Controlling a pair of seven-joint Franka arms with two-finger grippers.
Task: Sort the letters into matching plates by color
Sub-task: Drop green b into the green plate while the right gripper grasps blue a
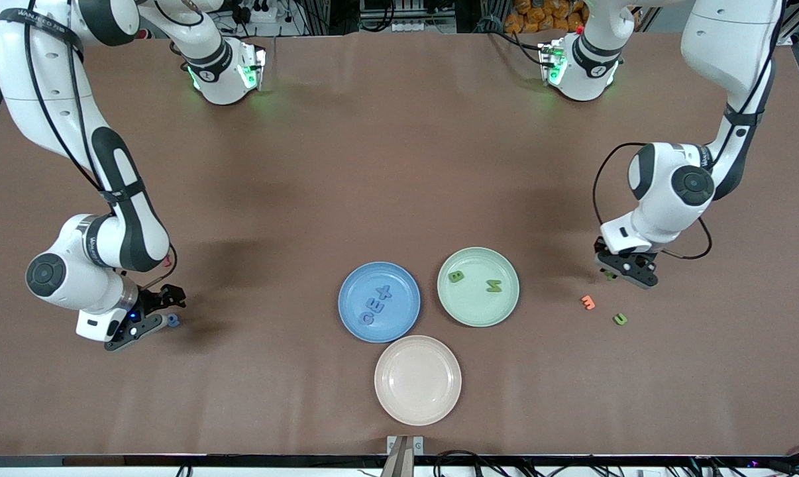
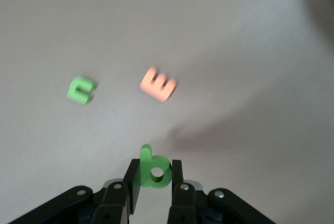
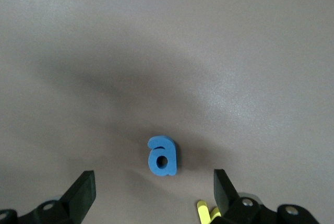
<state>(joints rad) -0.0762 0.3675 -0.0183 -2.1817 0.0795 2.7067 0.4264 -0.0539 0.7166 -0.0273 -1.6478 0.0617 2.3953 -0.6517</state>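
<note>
Three plates grouped near the middle of the surface's front-camera edge. Blue plate [image 1: 379, 301] holding three blue letters [image 1: 375, 308] in a row, their shapes hard to read against the same colour. Pale green plate [image 1: 478, 286] just beside it toward the left arm's end, holding two green letters: one [image 1: 456, 276] near the rim, another [image 1: 493, 286] closer to the centre. Cream plate [image 1: 417, 379] nearest the front camera, nothing in it.

Left tool [image 2: 155, 185] toward the left arm's end of the surface, fingers pressed onto a green letter b [image 2: 153, 168] pinched upright between them; in the front view that letter almost wholly hidden under the tool. Near it on the surface, an orange letter [image 1: 587, 302] and a green letter c [image 1: 619, 319], apart from each other.

Right tool [image 3: 155, 192] low toward the right arm's end of the surface, fingers spread wide on either side of a blue letter a [image 3: 163, 155] lying flat, not touching it. Yellow piece [image 3: 205, 213] by one finger, cut off at the picture's edge, shape unclear.
</note>
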